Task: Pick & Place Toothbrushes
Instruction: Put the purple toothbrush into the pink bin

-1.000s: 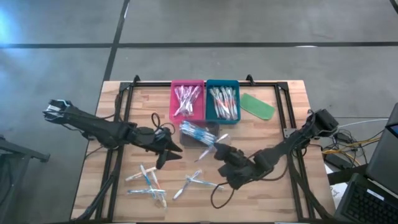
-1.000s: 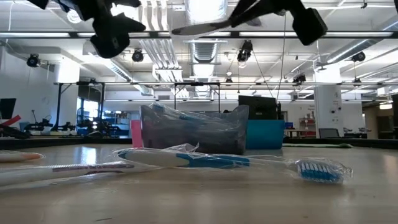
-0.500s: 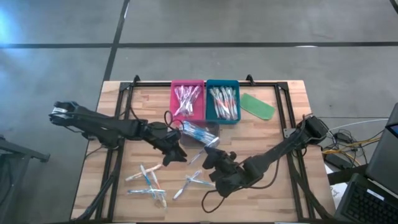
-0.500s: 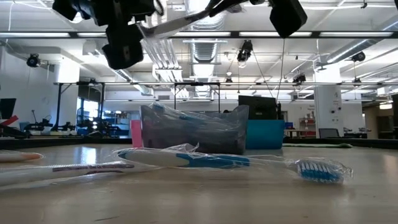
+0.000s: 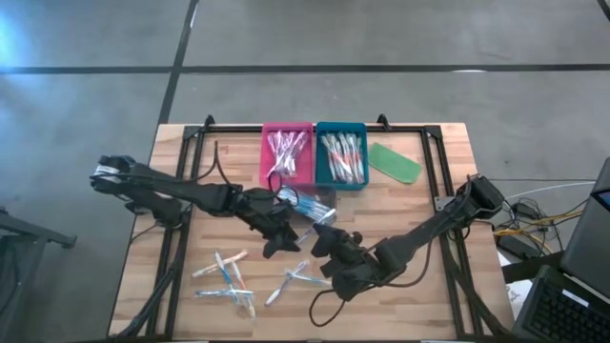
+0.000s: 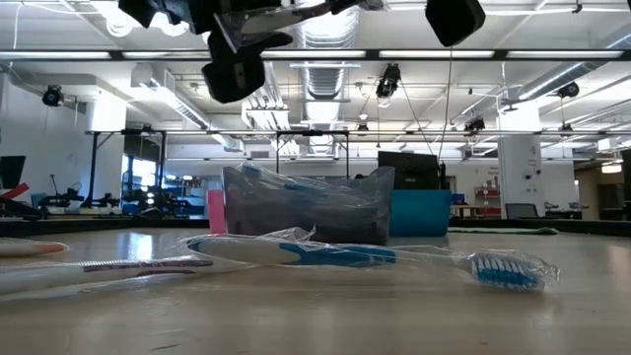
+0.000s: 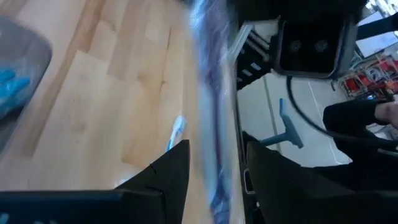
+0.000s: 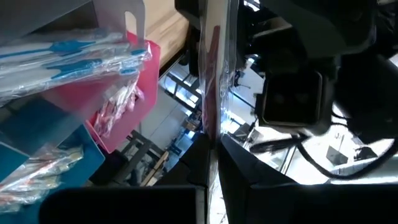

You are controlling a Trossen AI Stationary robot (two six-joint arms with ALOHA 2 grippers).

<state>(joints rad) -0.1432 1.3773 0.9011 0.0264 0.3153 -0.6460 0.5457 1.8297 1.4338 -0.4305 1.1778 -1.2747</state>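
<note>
Rightward-reaching left fingers [image 5: 282, 240], apart, now flank the blurred wrapped toothbrush [image 5: 307, 234] clamped by right fingers [image 5: 324, 239].

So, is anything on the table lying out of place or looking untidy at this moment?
Yes. Several loose toothbrushes lie scattered and crossed on the near part of the table, outside the pink tray and teal tray. A flat green piece lies askew beside the teal tray. The right pincer holds a wrapped toothbrush above the table.

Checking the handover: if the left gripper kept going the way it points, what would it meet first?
Probably the wrapped toothbrush, which already lies between the left gripper's open fingers while the right gripper holds it shut. Depth is unclear.
</note>
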